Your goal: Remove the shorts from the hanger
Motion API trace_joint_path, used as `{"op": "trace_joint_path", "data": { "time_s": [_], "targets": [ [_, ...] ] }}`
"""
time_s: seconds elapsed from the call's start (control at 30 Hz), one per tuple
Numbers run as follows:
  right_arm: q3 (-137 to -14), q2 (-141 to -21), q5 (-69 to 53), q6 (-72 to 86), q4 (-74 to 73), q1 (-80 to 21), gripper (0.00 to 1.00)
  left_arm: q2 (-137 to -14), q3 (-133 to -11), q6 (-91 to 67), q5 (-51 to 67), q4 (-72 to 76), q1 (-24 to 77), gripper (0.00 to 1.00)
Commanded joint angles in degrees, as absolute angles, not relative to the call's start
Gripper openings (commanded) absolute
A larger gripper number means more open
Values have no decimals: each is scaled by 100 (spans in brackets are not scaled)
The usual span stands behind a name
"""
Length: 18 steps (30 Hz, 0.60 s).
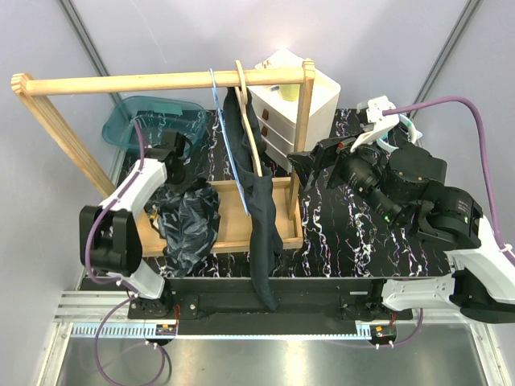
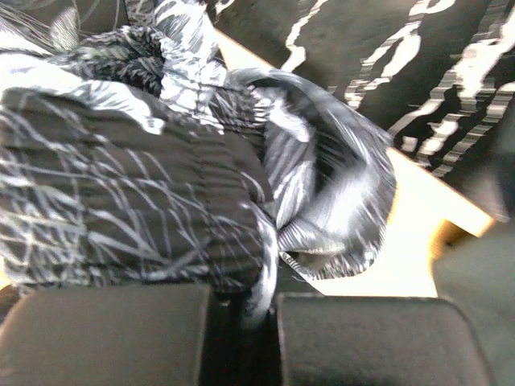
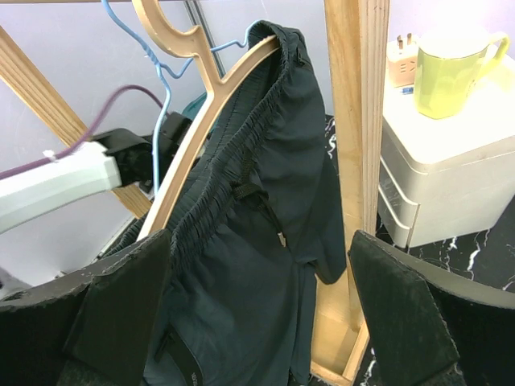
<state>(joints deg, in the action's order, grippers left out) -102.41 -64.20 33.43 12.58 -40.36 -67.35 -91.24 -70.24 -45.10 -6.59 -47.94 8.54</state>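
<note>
Dark navy shorts point(image 1: 261, 217) hang by their waistband from a wooden hanger point(image 1: 245, 96) on the rack's top rail. In the right wrist view the shorts point(image 3: 257, 241) fill the space ahead of my open right gripper point(image 3: 257, 314), which is a short way off and touches nothing. The wooden hanger point(image 3: 201, 121) slants up to the left. My right gripper point(image 1: 310, 165) sits to the right of the rack post. A black-and-white patterned garment point(image 1: 189, 221) lies crumpled on the rack's base. My left gripper point(image 2: 257, 314) is shut on a fold of that patterned garment point(image 2: 161, 201).
A blue wire hanger point(image 1: 217, 92) hangs beside the wooden one. The rack's upright post point(image 3: 354, 121) stands just right of the shorts. White drawers point(image 1: 310, 96) carrying a yellow-green mug point(image 3: 451, 72) stand behind it. A teal bin point(image 1: 157, 121) sits at the back left.
</note>
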Motion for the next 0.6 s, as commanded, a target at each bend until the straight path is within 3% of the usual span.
{"op": "trace_joint_path", "data": {
  "time_s": [0.0,0.37,0.57],
  "targets": [
    [-10318,-6346,3489,1011,-3911,-6768,100,-8456,-7646,-4553,-117,-4351,756,0],
    [-10625,-6425,3551,721,-3964,-6768,100,-9149,-9455,-5633,1940,-2691,168,0],
    [-10837,-6530,3804,466,-3947,-6768,100,-9781,-10475,-6230,2223,-1768,-174,0]
  ]
}}
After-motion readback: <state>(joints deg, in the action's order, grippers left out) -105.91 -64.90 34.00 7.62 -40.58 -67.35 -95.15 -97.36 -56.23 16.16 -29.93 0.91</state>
